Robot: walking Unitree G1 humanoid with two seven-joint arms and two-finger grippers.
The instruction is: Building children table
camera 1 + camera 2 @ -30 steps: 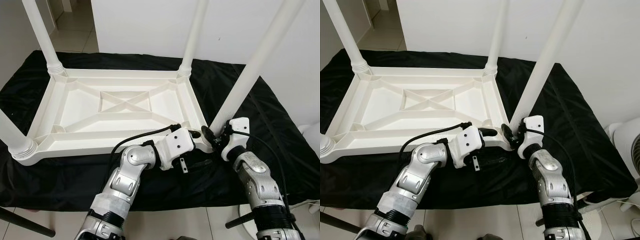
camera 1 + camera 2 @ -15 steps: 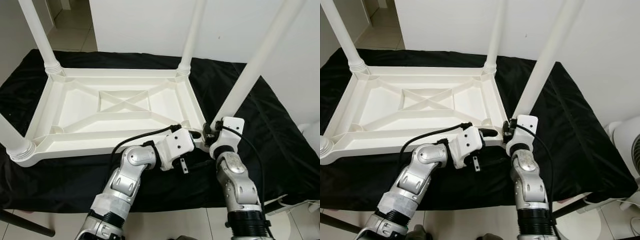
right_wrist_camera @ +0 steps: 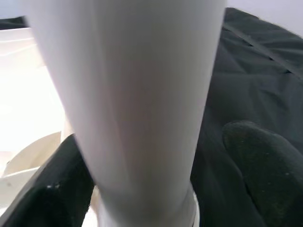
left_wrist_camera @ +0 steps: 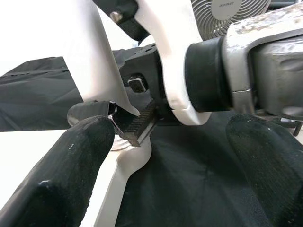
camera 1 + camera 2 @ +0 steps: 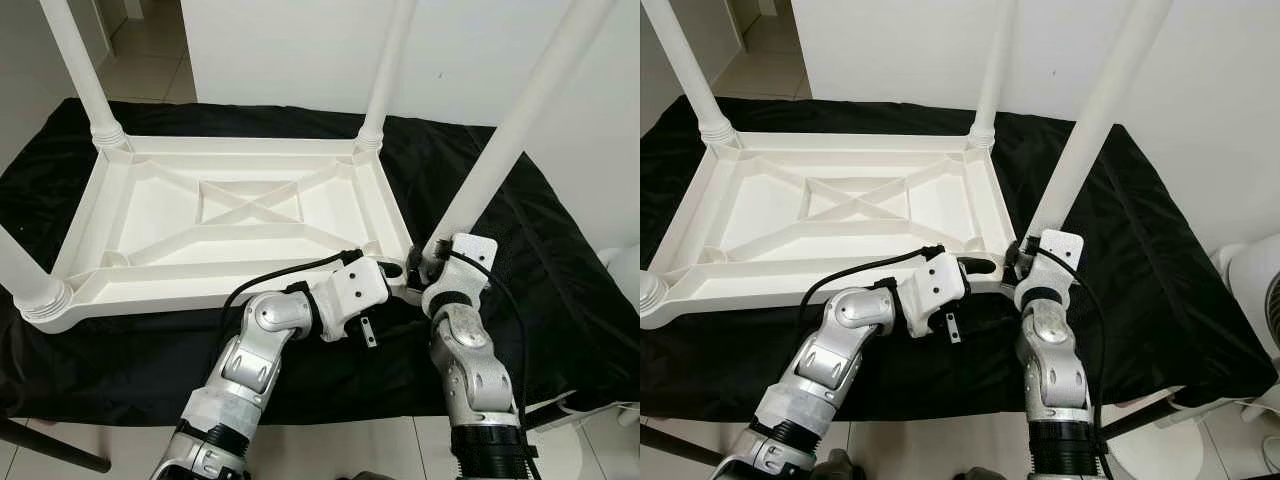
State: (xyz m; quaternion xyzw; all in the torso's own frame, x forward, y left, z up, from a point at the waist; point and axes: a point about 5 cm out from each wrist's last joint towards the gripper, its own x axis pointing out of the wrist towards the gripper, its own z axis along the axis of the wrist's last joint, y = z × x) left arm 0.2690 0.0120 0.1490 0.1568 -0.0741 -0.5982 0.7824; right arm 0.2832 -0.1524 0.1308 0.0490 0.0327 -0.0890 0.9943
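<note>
From my head, left eye: the white plastic children's table (image 5: pixel 230 215) lies upside down on a black cloth (image 5: pixel 540 270), its ribbed underside facing up. Three white round plastic legs already stand in its far-left, far-right and near-left corners. The fourth white leg (image 5: pixel 500 150) rises tilted from the near-right corner. My right hand (image 5: pixel 428 268) is at the foot of that leg, right by the corner socket. My left hand (image 5: pixel 392 272) reaches in from the other side, at the same corner of the table's rim.

Right eye: the same scene; a white fan (image 5: pixel 1255 300) stands on the floor past the cloth on my right.

Left wrist: my two black fingers (image 4: pixel 71 175) are spread apart with nothing clamped between them; ahead of them is the table's white corner, and my right wrist and hand pressed against the leg's foot.

Right wrist: the fourth leg stands between my two black fingers (image 3: pixel 255 165), one on each side of it. I cannot tell whether they press on it or merely flank it.
</note>
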